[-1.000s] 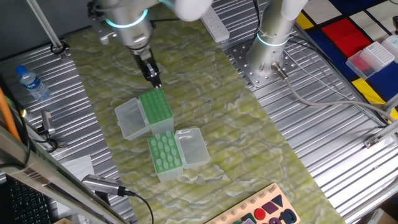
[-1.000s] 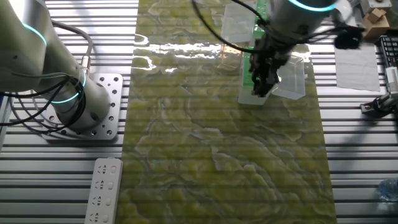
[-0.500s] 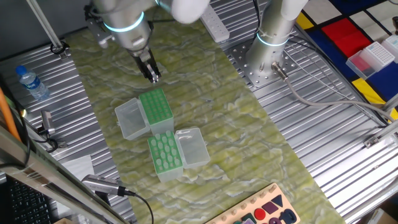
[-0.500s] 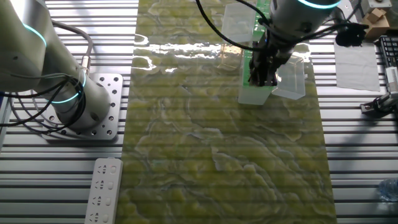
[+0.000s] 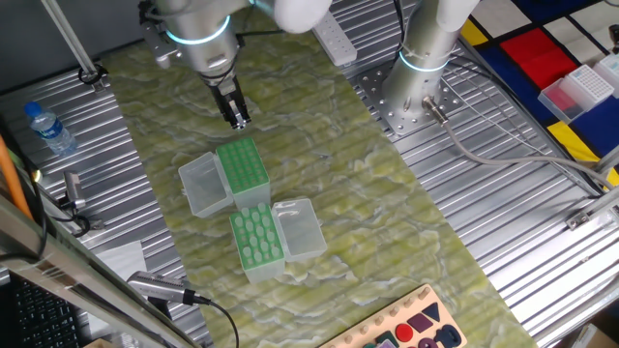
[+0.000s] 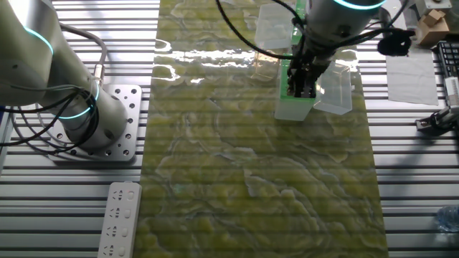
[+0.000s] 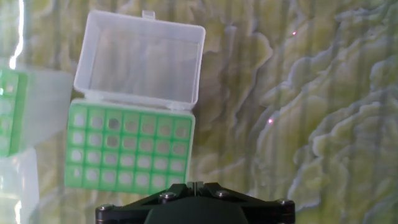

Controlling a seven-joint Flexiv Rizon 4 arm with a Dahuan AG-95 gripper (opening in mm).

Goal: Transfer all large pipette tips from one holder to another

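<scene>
Large pipette tips (image 5: 256,235) seated as pale dots in the nearer green rack (image 5: 257,238), beside its open clear lid (image 5: 300,228). Second green rack (image 7: 127,154) directly below the hand camera, lid (image 7: 140,59) flipped back, most cells looking empty. Gripper (image 5: 239,121) hanging above the mat (image 5: 329,184), just beyond that rack's far end. Fingertips close together; whether pinching a tip, cannot tell.

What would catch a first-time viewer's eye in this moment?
Two green racks and with clear lids flipped open sit end to end on the mottled yellow-green mat. The arm's tool hangs above the far rack. A second silver arm base stands beside the mat.
</scene>
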